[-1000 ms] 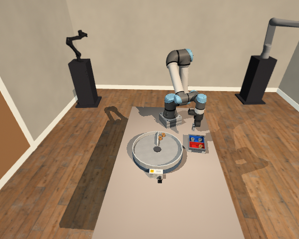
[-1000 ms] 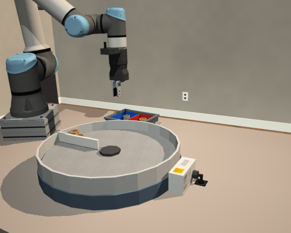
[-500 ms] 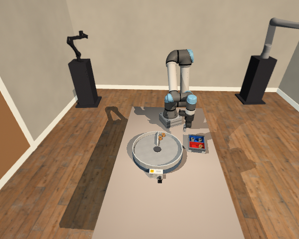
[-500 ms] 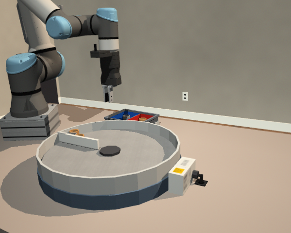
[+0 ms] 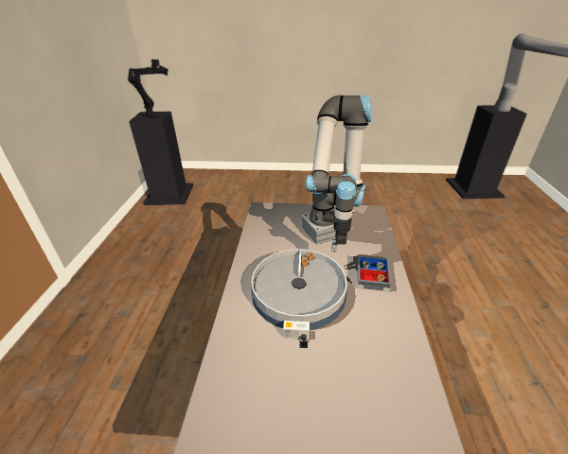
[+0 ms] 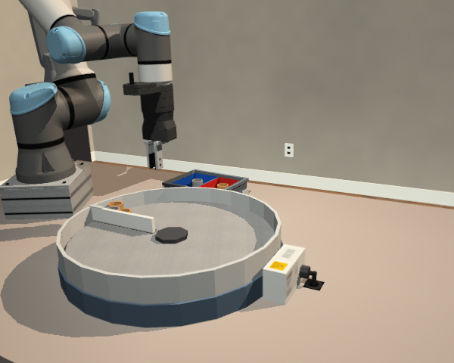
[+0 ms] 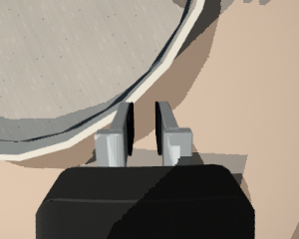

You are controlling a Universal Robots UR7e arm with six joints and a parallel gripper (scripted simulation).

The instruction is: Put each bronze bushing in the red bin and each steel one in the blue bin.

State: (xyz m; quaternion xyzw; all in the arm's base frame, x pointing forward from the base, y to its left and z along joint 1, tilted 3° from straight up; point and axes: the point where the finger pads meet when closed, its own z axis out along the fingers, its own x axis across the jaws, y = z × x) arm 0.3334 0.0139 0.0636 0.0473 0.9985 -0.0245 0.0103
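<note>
The turntable [image 5: 299, 288] holds three bronze bushings [image 5: 309, 261] at its far edge, beside a white divider wall [image 6: 121, 218]. My gripper [image 6: 153, 165] hangs above the table just outside the turntable's far rim, between the turntable and the bin. Its fingers stand slightly apart with nothing between them. The bin [image 5: 373, 271] holds two steel bushings [image 5: 372, 265] in its blue half and one bronze bushing [image 5: 381, 277] in its red half.
A dark hub [image 6: 171, 234] sits at the turntable's centre. A white control box [image 6: 284, 273] is fixed to the turntable's near side. The arm's base [image 6: 43, 191] stands on a grey block behind the turntable. Two black pedestals stand on the floor at the back.
</note>
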